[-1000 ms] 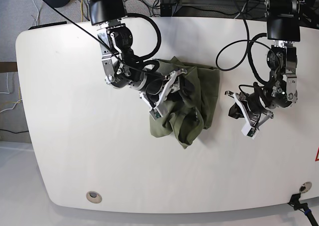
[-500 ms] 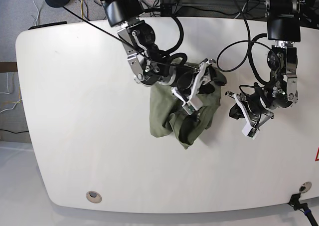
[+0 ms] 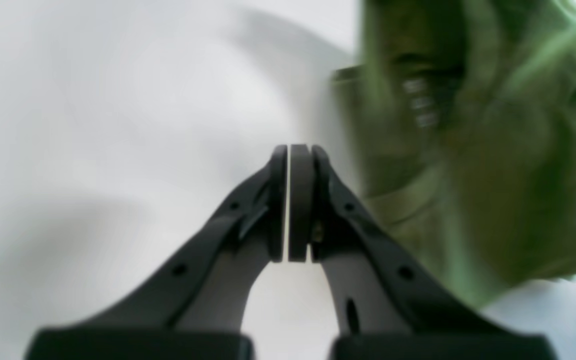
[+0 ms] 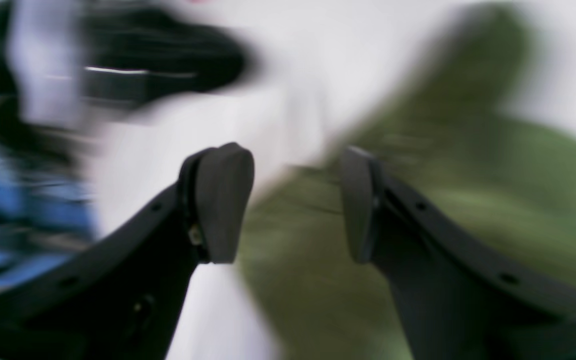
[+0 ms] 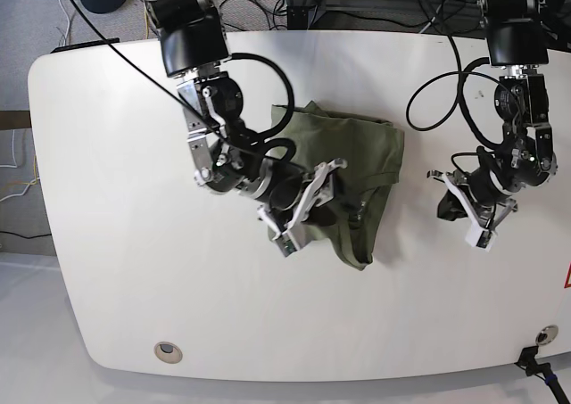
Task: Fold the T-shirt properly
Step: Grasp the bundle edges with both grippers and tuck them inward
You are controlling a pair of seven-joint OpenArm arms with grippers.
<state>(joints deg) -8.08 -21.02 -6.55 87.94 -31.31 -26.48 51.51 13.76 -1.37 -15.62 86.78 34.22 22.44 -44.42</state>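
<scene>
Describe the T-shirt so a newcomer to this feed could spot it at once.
Start at the white table and look just right of its middle, between the two arms. The T-shirt lies there bunched and creased, partly under the right gripper. It is the only olive-green cloth on the table.

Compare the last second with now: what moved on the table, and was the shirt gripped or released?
The right gripper swung out over the T-shirt toward the far edge, then came back to its near-left side, jaws open with nothing visibly held. The shirt's folds shifted. The left gripper drifted slightly outward, still shut and clear of the cloth. The table is unchanged.
</scene>
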